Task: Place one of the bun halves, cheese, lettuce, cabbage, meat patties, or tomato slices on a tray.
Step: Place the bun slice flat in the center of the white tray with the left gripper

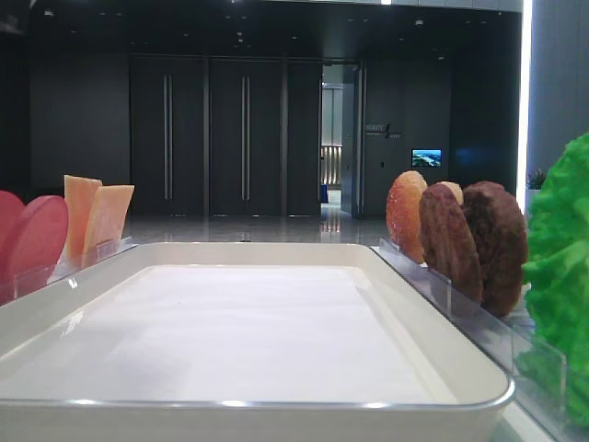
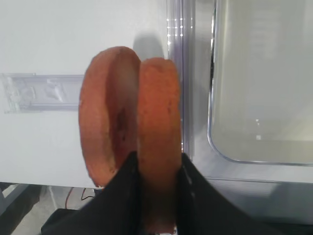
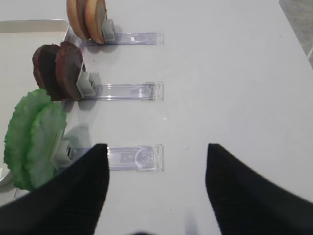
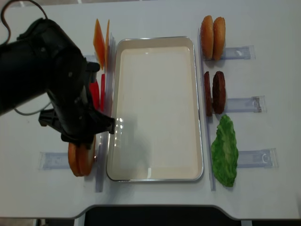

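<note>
In the left wrist view my left gripper (image 2: pixel 157 159) is shut on an orange-brown bun (image 2: pixel 159 122) that stands on edge. Its twin (image 2: pixel 105 122) stands just to the left. Both sit by the near left corner of the white tray (image 2: pixel 211 132). From above, my left arm covers the gripper, and the two buns (image 4: pixel 80 162) show below it beside the tray (image 4: pixel 155 40). My right gripper (image 3: pixel 156 149) hangs open over bare table, right of the lettuce (image 3: pixel 32 137). It holds nothing.
Cheese (image 4: pixel 99 40) and tomato slices (image 4: pixel 96 92) stand along the tray's left side. Bun halves (image 4: pixel 212 31), meat patties (image 4: pixel 214 92) and lettuce (image 4: pixel 224 150) line its right side. Clear plastic holders (image 3: pixel 134 157) lie beside each pair.
</note>
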You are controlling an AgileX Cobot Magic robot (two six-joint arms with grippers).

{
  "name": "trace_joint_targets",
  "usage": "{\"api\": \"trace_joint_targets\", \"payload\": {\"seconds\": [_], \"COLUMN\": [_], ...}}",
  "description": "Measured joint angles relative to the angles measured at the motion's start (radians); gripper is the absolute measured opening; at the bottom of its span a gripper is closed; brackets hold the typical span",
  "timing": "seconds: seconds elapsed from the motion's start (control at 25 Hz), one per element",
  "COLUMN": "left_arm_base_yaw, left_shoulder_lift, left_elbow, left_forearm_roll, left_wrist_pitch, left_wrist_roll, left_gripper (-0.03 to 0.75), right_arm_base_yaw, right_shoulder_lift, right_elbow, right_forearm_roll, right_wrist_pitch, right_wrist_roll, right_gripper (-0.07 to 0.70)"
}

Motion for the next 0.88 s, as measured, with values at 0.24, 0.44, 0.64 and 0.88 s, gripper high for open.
{"api": "trace_joint_targets", "payload": {"seconds": [0.24, 0.44, 0.64, 0.88], "left_arm_base_yaw": [0.000, 0.000, 0.001, 0.058], "left_shoulder_lift": [-0.055, -0.087, -0.098, -0.098], "left_elbow": [-0.046, -0.054, -0.054, 0.017], "left_forearm_roll": [-0.045, -0.095, -0.193, -0.472], "left_wrist_pitch": [0.016, -0.015, -0.146, -0.369], "left_wrist_roll": [0.004, 0.030, 0.099, 0.312], "left_gripper": [0.141, 0.141, 0.141, 0.140], "right_arm_base_yaw": [0.000, 0.000, 0.000, 0.000], "right_shoulder_lift": [0.000, 0.000, 0.000, 0.000], "right_elbow": [0.000, 0.000, 0.000, 0.000], "right_forearm_roll": [0.000, 0.000, 0.000, 0.000], "right_wrist_pitch": [0.000, 0.000, 0.000, 0.000], "right_wrist_roll": [0.000, 0.000, 0.000, 0.000], "right_gripper": [0.416, 0.416, 0.416, 0.416]}}
